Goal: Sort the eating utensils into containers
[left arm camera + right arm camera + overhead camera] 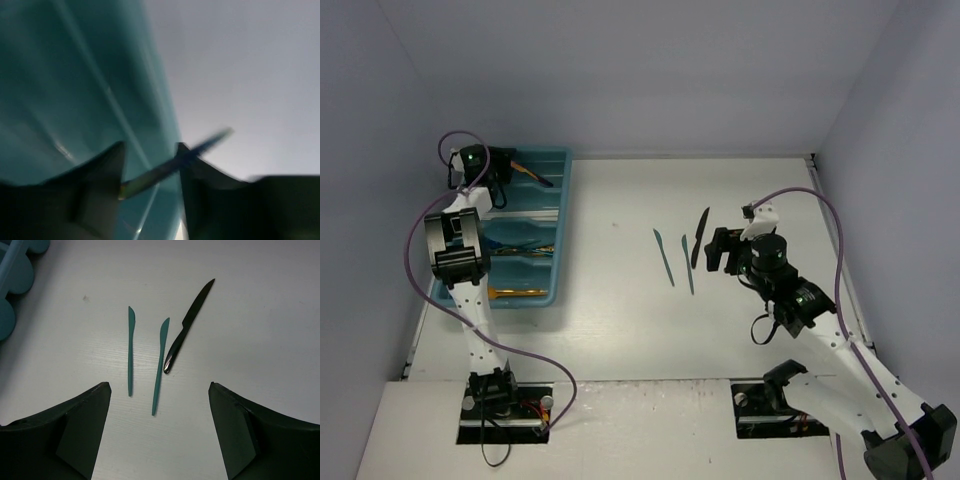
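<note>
Right gripper (159,390) hovers, jaws apart, above two teal knives (130,350) and a black knife (187,327) lying side by side on the surface (260,315), apparently placed to take one next. At the tray's (566,220) far compartment, the left gripper (150,150) has a blue-and-gold utensil (205,144) between its jaws, likely for dropping there; blur hides whether they clamp it.

White table (620,330), matt, faint grain. One small dark speck (86,298) on it, mid-table, toward the far side. Pale grey walls box it in: far wall (640,70), left wall (360,200), right wall (910,120).
</note>
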